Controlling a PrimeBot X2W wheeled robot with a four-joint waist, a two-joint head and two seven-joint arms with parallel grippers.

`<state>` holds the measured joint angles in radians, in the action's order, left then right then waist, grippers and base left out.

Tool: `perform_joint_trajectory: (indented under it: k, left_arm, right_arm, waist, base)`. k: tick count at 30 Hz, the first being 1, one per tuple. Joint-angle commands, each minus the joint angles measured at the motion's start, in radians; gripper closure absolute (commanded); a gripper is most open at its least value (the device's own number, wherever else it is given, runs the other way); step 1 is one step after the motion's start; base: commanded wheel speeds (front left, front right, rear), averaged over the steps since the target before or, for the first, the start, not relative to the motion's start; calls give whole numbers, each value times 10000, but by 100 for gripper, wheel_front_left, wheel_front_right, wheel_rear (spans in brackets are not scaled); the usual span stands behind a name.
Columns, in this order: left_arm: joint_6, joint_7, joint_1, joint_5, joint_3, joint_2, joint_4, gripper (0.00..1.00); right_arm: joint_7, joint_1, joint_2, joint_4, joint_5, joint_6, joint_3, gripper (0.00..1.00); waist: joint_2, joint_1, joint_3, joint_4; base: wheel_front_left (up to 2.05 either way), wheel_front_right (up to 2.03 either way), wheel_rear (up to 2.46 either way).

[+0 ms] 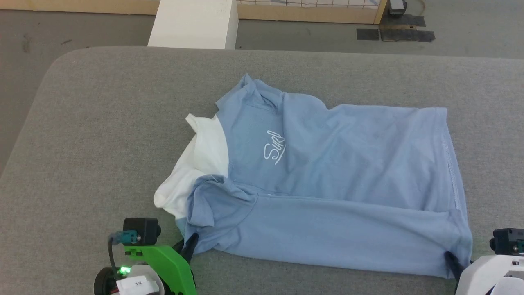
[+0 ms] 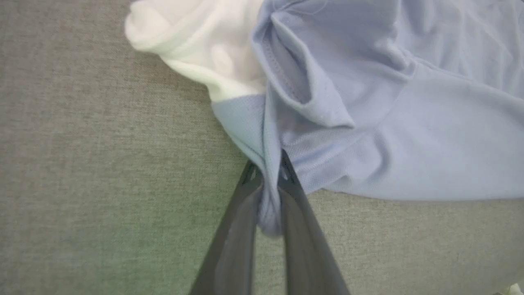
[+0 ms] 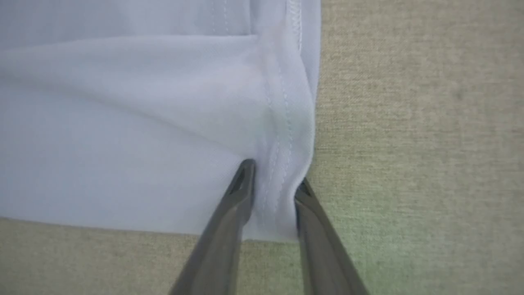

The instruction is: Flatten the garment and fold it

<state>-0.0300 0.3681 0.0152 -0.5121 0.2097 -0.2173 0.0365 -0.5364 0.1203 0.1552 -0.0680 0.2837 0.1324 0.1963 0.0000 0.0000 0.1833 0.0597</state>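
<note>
Item: garment (image 1: 327, 172), light blue, lying sideways on the grey table (image 1: 102, 123), its near long edge doubled over. Left gripper (image 2: 266, 164) is clenched on a thin bunch of cloth at the shoulder end, beside the white panel (image 2: 204, 53). Right gripper (image 3: 273, 176) straddles the hem corner, cloth gathered between its fingers (whether that pinch is firm cannot be told). Likely faults: hem corner slipping out under tension from a shallow hold; unequal pull skewing the fold; rumpled sleeve (image 2: 303, 82) trapped as a crease.

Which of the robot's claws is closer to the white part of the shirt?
Left. The left gripper pinches the garment close beside its white panel. The right gripper is at the hem corner, a finger on either side.
</note>
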Motion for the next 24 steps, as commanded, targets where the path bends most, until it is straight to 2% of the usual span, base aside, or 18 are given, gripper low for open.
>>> perform_joint_trajectory:
  k: [1, 8, 12, 19, 24]
  left_arm:
    - [80, -22, -137, -21, -56, -11, -39, 100]
    - [5, -207, 64, -720, -513, 62, -430, 100]
    - [38, 111, 603, -1319, -945, -125, -1013, 100]
    - [682, 1254, 2216, -2043, -1622, -592, -2472, 100]
    - [994, 1808, 3268, -2370, -1607, -561, -3473, 100]
  right_arm:
    - [-55, -66, -107, -278, 63, -17, -75, 100]
    - [172, -479, -139, 520, 595, -17, 115, 100]
    - [-312, -565, 12, 1430, 1135, -17, 395, 100]
    - [-1760, 240, 521, 2838, 1851, -17, 1062, 100]
    - [-2626, 1128, 205, 3427, 2130, -17, 1620, 100]
  waist:
    - [0, 0, 8, -4]
    - [0, 0, -117, -191]
    - [0, 0, -344, -337]
    - [0, 0, -803, -468]
    - [0, 0, -952, -430]
  base:
    - [0, 0, 0]
    - [0, 0, 0]
    - [0, 0, 0]
    - [0, 0, 0]
    - [0, 0, 0]
